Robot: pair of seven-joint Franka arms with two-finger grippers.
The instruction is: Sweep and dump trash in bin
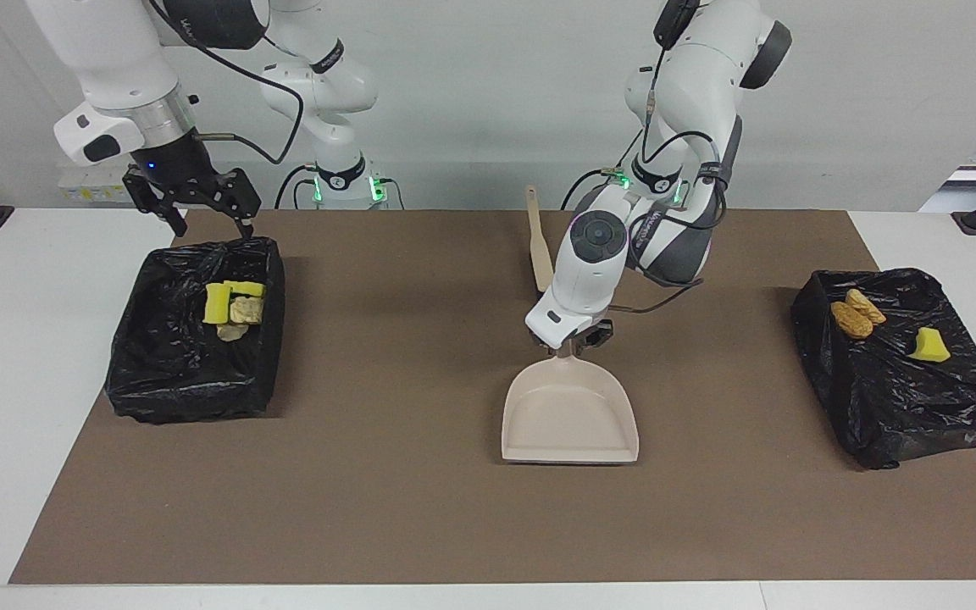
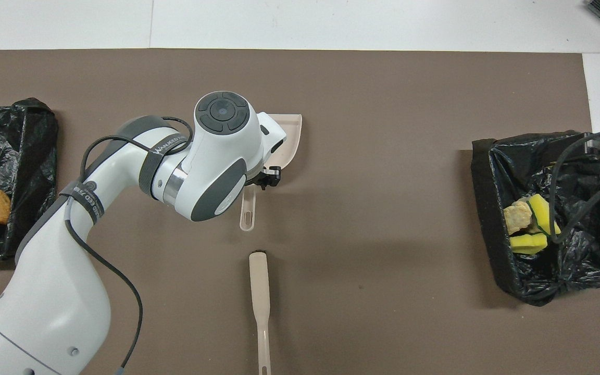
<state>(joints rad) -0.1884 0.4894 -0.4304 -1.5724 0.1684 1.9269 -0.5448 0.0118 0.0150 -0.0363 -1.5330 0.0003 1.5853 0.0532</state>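
Lying nearest the robots, the brush (image 2: 259,291) rests on the brown mat (image 1: 369,508), its slim handle pointing toward them.

Next out, the right gripper (image 1: 196,216) hangs over the robot-side rim of the black-bagged bin (image 1: 166,373) at the right arm's end, claw spread wide and holding nothing. Inside that bin lies part of the trash: yellow sponge chunks (image 1: 217,303) touching pale pastry pieces (image 1: 245,311).

At the left arm's end, a second bagged bin (image 1: 903,398) carries two golden-brown pieces (image 1: 852,319) side by side and one yellow chunk (image 1: 930,345) a little apart.

Mid-table, the left gripper (image 1: 573,337) sits right at the dustpan's handle; whether it pinches the handle cannot be told. Grey straps on the left arm bear white lettering, not surely readable.

Farthest out, the dustpan (image 1: 568,419) lies flat, mouth facing away from the robots.
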